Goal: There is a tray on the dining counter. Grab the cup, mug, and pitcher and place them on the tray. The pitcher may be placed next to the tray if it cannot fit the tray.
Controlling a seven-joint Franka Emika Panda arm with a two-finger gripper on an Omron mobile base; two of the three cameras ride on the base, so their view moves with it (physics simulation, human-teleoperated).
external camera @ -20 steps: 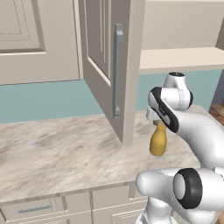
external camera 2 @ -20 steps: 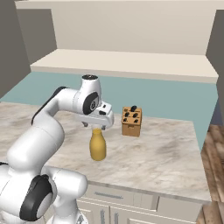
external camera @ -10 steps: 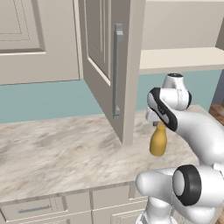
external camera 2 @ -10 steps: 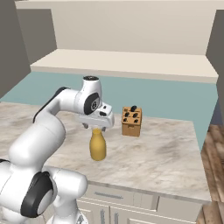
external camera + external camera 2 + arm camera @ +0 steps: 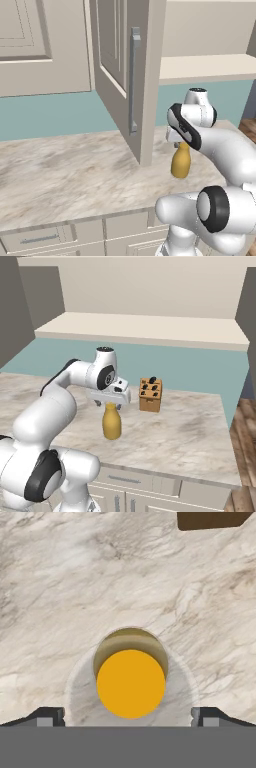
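The mustard-yellow pitcher (image 5: pixel 180 162) (image 5: pixel 112 425) stands upright on the marbled wall counter (image 5: pixel 75 175). My gripper (image 5: pixel 111 405) (image 5: pixel 178 145) hangs straight above its neck, pointing down. In the hand view the pitcher's round top (image 5: pixel 131 682) sits centred just above my gripper (image 5: pixel 128 714), whose two fingertips (image 5: pixel 47 716) stand wide apart on either side without touching it. The gripper is open and holds nothing. The tray, the cup, the mug and the dining counter are out of view.
A brown knife block (image 5: pixel 150 395) (image 5: pixel 210 518) stands on the counter just behind and to the right of the pitcher. An open cabinet door (image 5: pixel 125 75) with a long handle hangs over the counter to the left of the arm. A wall shelf (image 5: pixel 140 328) runs above.
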